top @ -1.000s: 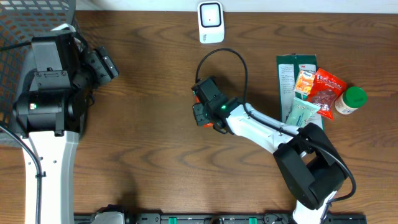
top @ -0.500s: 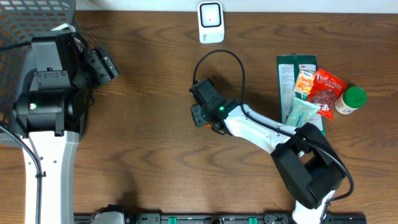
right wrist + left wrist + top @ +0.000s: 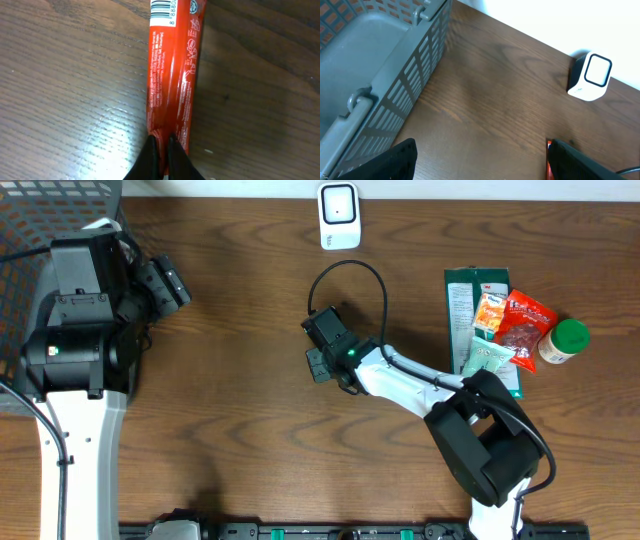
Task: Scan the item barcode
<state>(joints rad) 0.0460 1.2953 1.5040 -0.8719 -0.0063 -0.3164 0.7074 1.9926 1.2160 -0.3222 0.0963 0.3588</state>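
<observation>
Our right gripper [image 3: 162,142] is clenched, its two dark fingertips [image 3: 151,150] pressed together on the near end of the red stick packet [image 3: 170,75]. The packet lies flat on the wooden table [image 3: 230,430]. Its long axis runs straight away from the fingers, leaning only slightly to the right in the wrist view. The far end carries the barcode [image 3: 164,12], face up, cut off by the top edge of that view. White print runs lengthwise down the wrapper.

From overhead we see this gripper near the middle of the table, and the packet is almost wholly hidden beneath it. The white scanner [image 3: 338,215] stands at the far edge, well apart from the gripper. To the right lies a cluster of goods: a green box [image 3: 463,295], a red pouch [image 3: 522,325] and a green-capped bottle [image 3: 565,340].

Our left gripper [image 3: 482,150] hangs released, fingers spread wide, holding nothing, just beside the grey basket [image 3: 395,90] at the table's left end.
</observation>
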